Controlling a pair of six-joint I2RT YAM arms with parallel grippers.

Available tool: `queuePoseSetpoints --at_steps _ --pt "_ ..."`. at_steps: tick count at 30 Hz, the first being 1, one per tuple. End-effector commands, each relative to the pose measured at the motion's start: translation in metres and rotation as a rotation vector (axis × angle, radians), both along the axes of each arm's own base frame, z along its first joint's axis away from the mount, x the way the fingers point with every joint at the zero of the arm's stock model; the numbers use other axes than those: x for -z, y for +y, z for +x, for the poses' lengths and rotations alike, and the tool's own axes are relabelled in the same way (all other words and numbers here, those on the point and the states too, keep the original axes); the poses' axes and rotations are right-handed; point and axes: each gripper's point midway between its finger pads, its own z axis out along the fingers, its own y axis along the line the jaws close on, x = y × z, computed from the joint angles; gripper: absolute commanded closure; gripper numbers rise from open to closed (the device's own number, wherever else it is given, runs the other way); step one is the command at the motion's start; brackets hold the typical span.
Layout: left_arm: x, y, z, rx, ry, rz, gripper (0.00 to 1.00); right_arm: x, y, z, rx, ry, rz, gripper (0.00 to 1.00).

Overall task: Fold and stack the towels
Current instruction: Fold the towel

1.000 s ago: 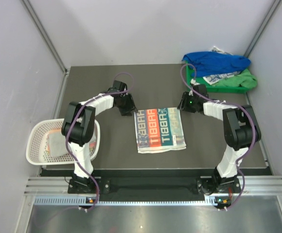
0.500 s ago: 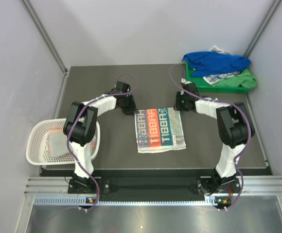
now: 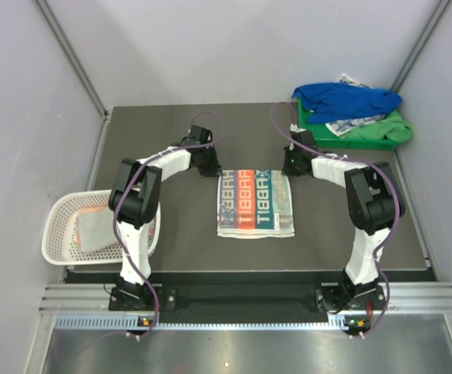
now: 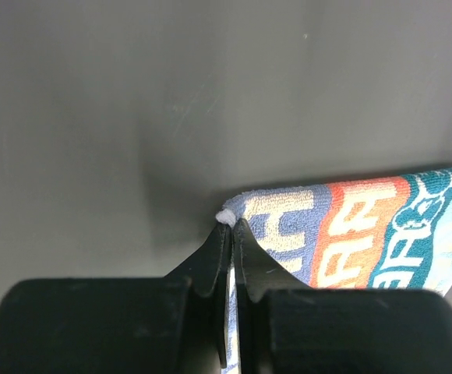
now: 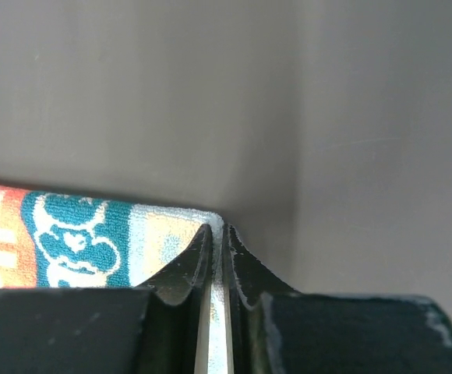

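The lettered towel lies flat in the middle of the bench, and its far edge runs between the two hands. The left hand is pressed together on the far-left corner and the right hand on the far-right corner; both wrist views show cloth nipped between the fingertips. From both hands the cloth stretches toward the near edge of the bench, so a fold likely means carrying the far edge that way. It looks close to square, so its long axis is hard to tell. It has grey, orange and teal stripes with big letters, smooth and unwrinkled. A blue towel is heaped on the green tray at the far right corner.
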Motion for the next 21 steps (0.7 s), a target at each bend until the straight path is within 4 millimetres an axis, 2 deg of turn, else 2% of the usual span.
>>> queuePoseSetpoints --at_steps 1,6,7,9,10,11,14,15,16,17,20,21 --pt "0.017 0.01 0.008 -0.006 -0.009 0.038 0.97 -0.011 -0.01 0.018 0.033 -0.041 -0.024 0.95" --pt "-0.004 0.007 0.023 -0.011 -0.088 -0.015 1.0 -0.043 -0.01 0.029 0.049 -0.144 0.032 0.97" --pt "-0.014 0.007 0.029 -0.015 -0.122 -0.029 1.0 -0.048 -0.011 0.032 0.057 -0.167 0.042 0.97" --pt "-0.02 0.01 0.029 -0.026 -0.146 -0.037 1.0 -0.064 -0.013 0.035 0.069 -0.212 0.061 0.98" --pt "-0.035 0.008 0.034 -0.029 -0.197 -0.06 1.0 -0.069 -0.013 0.037 0.072 -0.247 0.074 0.98" --pt "-0.041 0.008 0.035 -0.034 -0.216 -0.072 1.0 -0.08 -0.012 0.036 0.076 -0.277 0.09 0.98" --pt "-0.06 0.009 0.032 -0.045 -0.275 -0.104 1.0 -0.098 -0.011 0.03 0.065 -0.343 0.135 0.98" --pt "-0.058 0.01 0.027 -0.046 -0.271 -0.108 1.0 -0.102 -0.011 0.027 0.065 -0.361 0.146 0.98" --pt "-0.067 0.009 0.024 -0.041 -0.289 -0.125 1.0 -0.102 -0.013 0.019 0.068 -0.367 0.155 0.98" --pt "-0.077 0.007 0.027 -0.046 -0.328 -0.153 1.0 -0.107 -0.012 0.019 0.07 -0.397 0.168 0.98" --pt "-0.08 0.005 0.01 -0.037 -0.333 -0.202 1.0 -0.108 -0.015 0.006 0.068 -0.419 0.185 0.97" --pt "-0.087 0.003 0.006 -0.027 -0.345 -0.222 1.0 -0.107 -0.015 0.002 0.069 -0.42 0.188 0.97"
